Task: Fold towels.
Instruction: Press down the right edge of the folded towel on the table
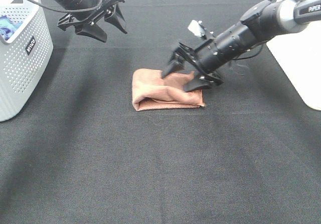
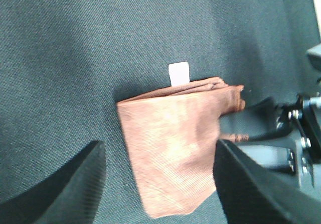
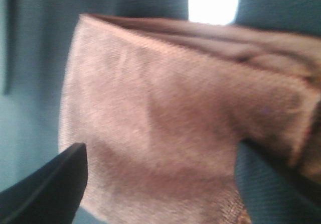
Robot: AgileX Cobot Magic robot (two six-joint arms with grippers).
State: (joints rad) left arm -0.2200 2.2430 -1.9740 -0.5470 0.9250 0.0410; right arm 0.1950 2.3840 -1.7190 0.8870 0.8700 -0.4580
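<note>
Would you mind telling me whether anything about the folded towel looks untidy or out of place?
The towel is folded, but not squarely: at the end by the right end effector the layers bunch and a corner pokes out. Its white tag also sticks out from one edge. Nothing else looks odd.

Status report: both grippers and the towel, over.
Left gripper open, high, away from towel. Right gripper open, low over towel's right end. Towel folded, lying flat. White basket far left, well apart.

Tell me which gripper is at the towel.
The right gripper: its open fingers are down over the towel's edge; the left gripper hangs open, away from it.
</note>
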